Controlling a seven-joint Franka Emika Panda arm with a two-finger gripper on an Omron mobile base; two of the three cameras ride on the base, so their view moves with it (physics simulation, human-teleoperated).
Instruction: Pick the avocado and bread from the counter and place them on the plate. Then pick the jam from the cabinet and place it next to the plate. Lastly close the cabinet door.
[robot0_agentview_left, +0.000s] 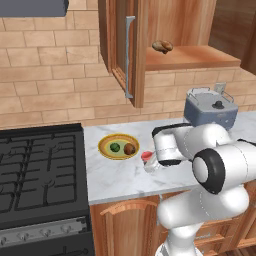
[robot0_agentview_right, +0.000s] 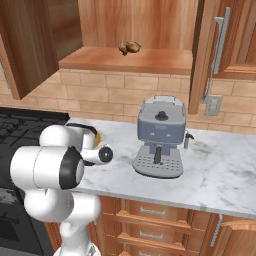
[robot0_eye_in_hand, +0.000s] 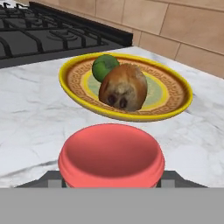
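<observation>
Now, fingers (robot0_eye_in_hand: 111, 183): gripping the jam (robot0_eye_in_hand: 111, 159)
jam: low over the counter (robot0_agentview_left: 115, 177), just beside the plate (robot0_eye_in_hand: 175, 105)
plate: holds avocado (robot0_eye_in_hand: 104, 66), bread (robot0_eye_in_hand: 124, 87)

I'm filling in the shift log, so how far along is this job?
Done: the avocado and bread lie on the plate. In hand: the gripper holds the jam low over the counter, just beside the plate. Left: let it go there, then shut the cabinet door, which stands open.
</observation>
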